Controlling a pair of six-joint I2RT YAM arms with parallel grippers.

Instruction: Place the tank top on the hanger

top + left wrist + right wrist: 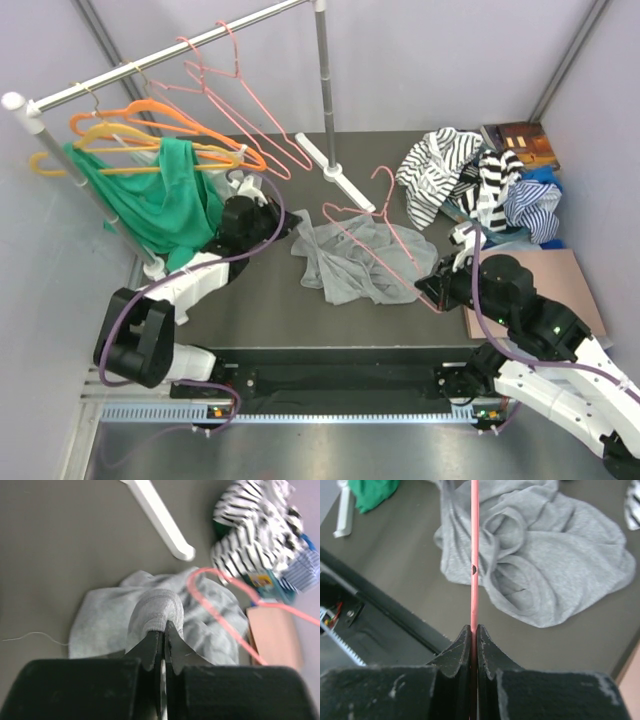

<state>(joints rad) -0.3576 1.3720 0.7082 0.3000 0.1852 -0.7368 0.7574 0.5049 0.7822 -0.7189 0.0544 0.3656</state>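
left pinching cloth, right pinching wire
the left gripper [163,630] is squeezing a fold of the grey tank top [345,265], crumpled at centre frame; the right gripper [474,630] is clamping the pink wire hanger [474,540], whose wire is running from lower right up-left across the cloth, toward the left gripper.

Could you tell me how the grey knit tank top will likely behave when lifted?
Probably floppy: the soft grey knit tank top lies crumpled in folds, and the left gripper pinches only a bunched fold, so the rest should drape and trail. It looks thin, so likely light. A strap could snag the thin pink wire hanger crossing over it.
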